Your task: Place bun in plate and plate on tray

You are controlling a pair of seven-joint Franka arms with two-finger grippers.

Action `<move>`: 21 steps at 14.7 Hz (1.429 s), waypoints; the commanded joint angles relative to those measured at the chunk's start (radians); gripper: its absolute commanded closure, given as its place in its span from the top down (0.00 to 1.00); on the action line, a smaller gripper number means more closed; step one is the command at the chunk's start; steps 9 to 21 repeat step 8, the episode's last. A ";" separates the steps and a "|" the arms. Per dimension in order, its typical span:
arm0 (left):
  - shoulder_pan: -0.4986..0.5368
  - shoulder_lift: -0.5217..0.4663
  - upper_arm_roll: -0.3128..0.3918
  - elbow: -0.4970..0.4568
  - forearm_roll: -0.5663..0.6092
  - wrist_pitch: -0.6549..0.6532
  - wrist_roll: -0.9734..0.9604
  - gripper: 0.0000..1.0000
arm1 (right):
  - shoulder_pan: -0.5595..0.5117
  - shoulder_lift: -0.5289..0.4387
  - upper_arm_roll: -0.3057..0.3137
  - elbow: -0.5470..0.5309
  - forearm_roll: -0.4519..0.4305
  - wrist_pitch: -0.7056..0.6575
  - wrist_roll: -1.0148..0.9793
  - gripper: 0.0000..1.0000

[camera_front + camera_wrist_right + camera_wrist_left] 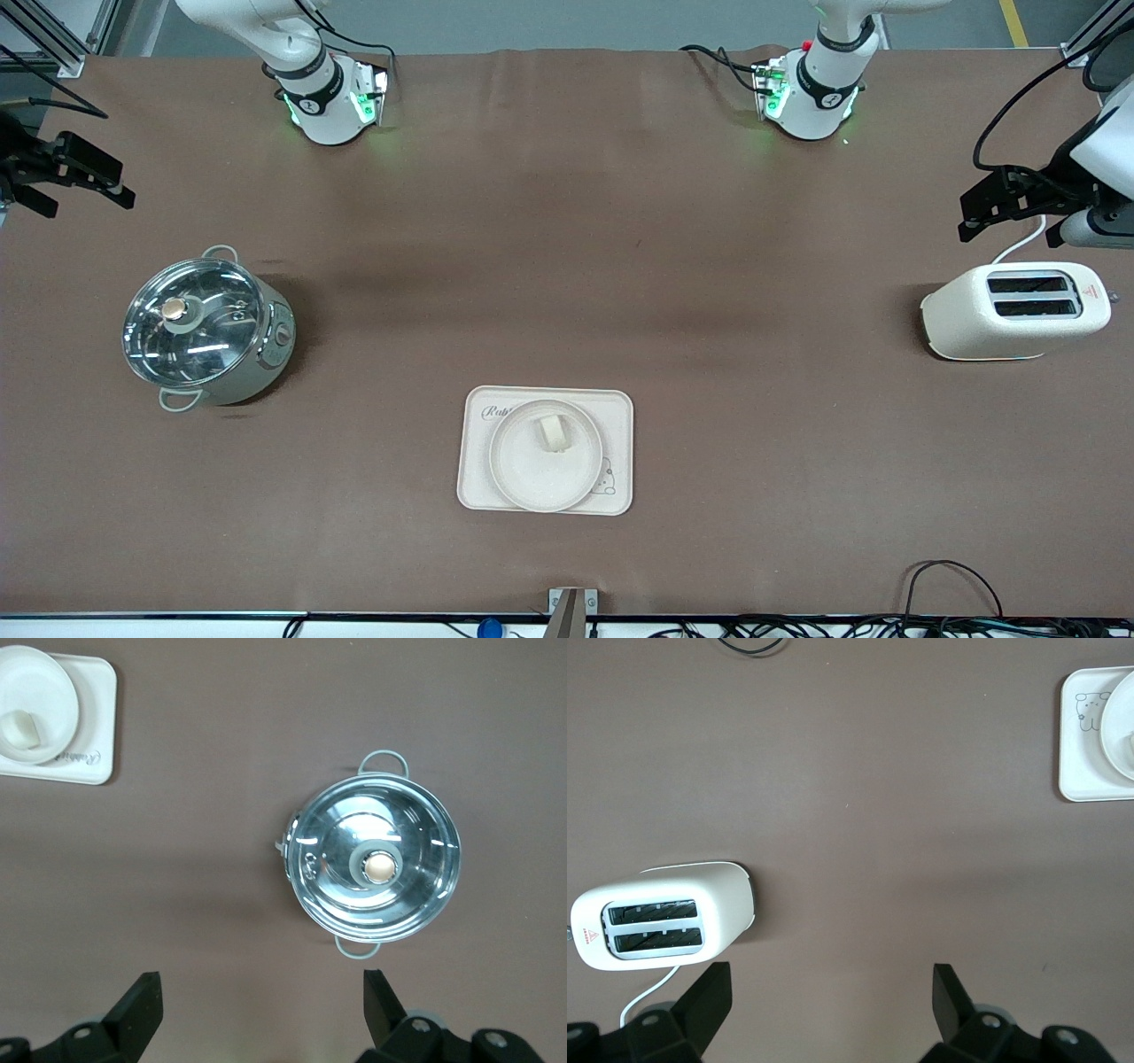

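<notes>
On the tray (620,416), the plate (532,483) holds the bun (554,433) (task apparently complete); left gripper (828,1010) and right gripper (261,1010) hover wide open, empty, needing nothing further.

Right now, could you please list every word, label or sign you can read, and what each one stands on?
"Rab…": script on the tray, the rest hidden by the plate.
Red warning triangle: on top of the toaster; its symbol is too small to read.
Pot: front knob markings unreadable.
</notes>
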 commanded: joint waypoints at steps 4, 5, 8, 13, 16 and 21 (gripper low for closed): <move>0.003 0.003 0.000 0.009 -0.006 -0.013 0.000 1.00 | -0.028 -0.042 0.046 -0.038 -0.050 0.000 -0.008 1.00; 0.003 0.004 0.000 0.010 -0.006 -0.014 0.000 1.00 | -0.028 -0.042 0.046 -0.037 -0.052 0.003 -0.008 1.00; 0.003 0.008 0.000 0.010 -0.009 -0.013 -0.005 1.00 | -0.026 -0.035 0.047 -0.027 -0.047 0.004 -0.002 1.00; 0.003 0.008 0.000 0.010 -0.009 -0.013 -0.005 1.00 | -0.026 -0.035 0.047 -0.027 -0.047 0.004 -0.002 1.00; 0.003 0.008 0.000 0.010 -0.009 -0.013 -0.005 1.00 | -0.026 -0.035 0.047 -0.027 -0.047 0.004 -0.002 1.00; 0.003 0.008 0.000 0.010 -0.009 -0.013 -0.005 1.00 | -0.026 -0.035 0.047 -0.027 -0.047 0.004 -0.002 1.00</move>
